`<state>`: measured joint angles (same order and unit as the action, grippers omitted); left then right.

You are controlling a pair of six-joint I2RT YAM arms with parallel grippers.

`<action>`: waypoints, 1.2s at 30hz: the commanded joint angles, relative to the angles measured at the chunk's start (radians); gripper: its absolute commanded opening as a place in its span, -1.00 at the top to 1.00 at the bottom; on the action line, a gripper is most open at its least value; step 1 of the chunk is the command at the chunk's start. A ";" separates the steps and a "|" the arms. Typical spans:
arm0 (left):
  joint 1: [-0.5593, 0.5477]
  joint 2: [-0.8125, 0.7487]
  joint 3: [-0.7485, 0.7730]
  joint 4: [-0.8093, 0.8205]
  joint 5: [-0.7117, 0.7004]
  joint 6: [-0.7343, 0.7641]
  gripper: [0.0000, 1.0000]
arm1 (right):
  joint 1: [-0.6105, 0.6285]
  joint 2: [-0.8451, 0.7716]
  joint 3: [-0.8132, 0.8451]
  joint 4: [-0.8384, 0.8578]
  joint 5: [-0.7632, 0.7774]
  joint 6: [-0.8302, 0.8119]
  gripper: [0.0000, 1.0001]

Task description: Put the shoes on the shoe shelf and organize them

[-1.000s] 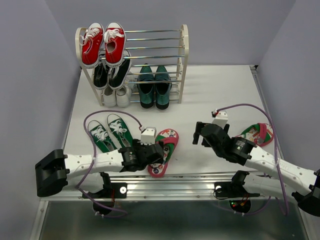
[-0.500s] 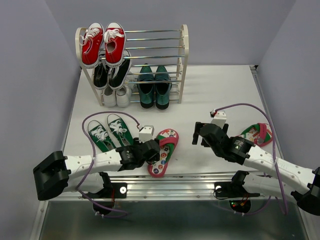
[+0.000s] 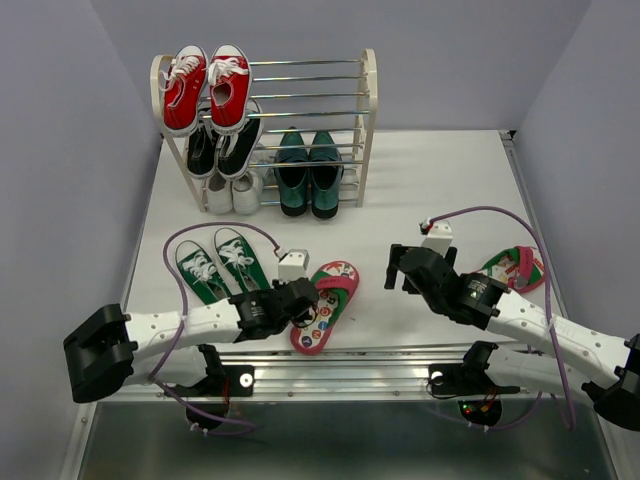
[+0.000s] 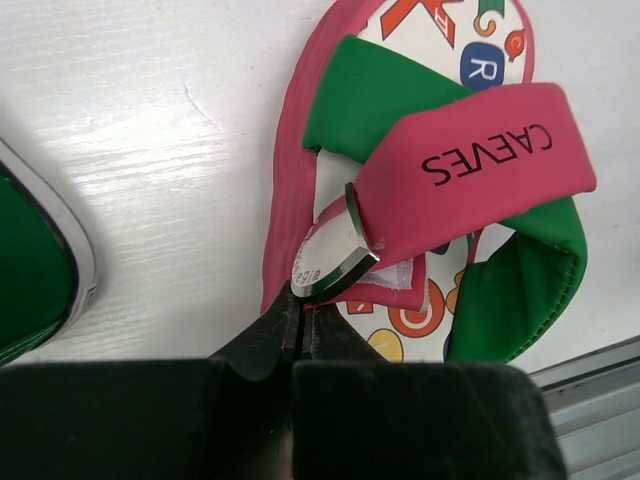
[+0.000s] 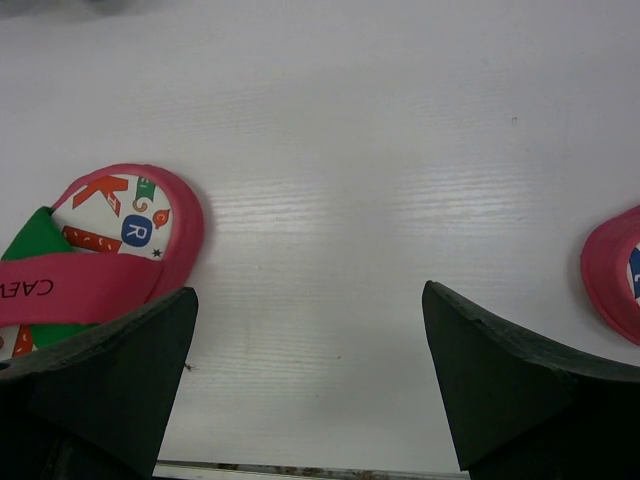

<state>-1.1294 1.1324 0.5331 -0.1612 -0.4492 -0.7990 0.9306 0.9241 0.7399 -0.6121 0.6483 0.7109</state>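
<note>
Left hand [image 3: 312, 300] is down low over the counter [image 3: 440, 180], and the wrist view shows its fingers [image 4: 255, 350] pressed together, pinching the pink strap [image 4: 480, 170] of the printed flip-flop [image 3: 325, 318] right where the strap crosses the green band. The sole runs away from the fingertips and out to their right, with the toe end furthest off; whether it is clear of the counter I cannot tell. Just to the left of that hand sit the green canvas sneakers [image 3: 218, 265], side by side, white toes pointing away from the arms, and one rubber edge shows at the left of the wrist view. Over to the right hand [image 3: 395, 268]: fingers spread wide, nothing between them, bare white counter under the gap. From its own camera the printed flip-flop lies just off its left finger, while the second flip-flop [image 3: 515, 268] pokes in at the far right edge — well apart from the first, lying beside the right forearm. Far beyond both hands stands the shoe shelf [image 3: 368, 100], cream sides and chrome rods. The dark green loafers [image 3: 308, 170] are low on its right half; on the left, red sneakers [image 3: 205, 85] are on top, black sneakers [image 3: 222, 145] below them and white shoes [image 3: 233, 190] at the bottom.
</note>
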 commanded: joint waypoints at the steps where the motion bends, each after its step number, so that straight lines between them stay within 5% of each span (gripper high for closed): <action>1: 0.003 -0.115 0.048 -0.037 -0.083 -0.023 1.00 | -0.003 -0.014 0.039 0.048 0.051 -0.008 -1.00; 13: 0.005 -0.290 0.093 0.058 -0.319 -0.029 1.00 | -0.003 -0.016 0.032 0.071 0.091 -0.021 -1.00; 19: 0.010 -0.309 0.093 0.261 -0.384 0.116 1.00 | -0.003 -0.008 0.041 0.095 0.096 -0.044 -1.00; 36: 0.249 -0.135 0.263 0.508 -0.330 0.316 1.00 | -0.003 0.045 0.087 0.115 0.094 -0.077 -1.00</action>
<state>-0.9192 0.9806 0.6979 0.1719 -0.7624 -0.5396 0.9306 0.9714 0.7776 -0.5396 0.7067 0.6495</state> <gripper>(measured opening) 0.048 0.995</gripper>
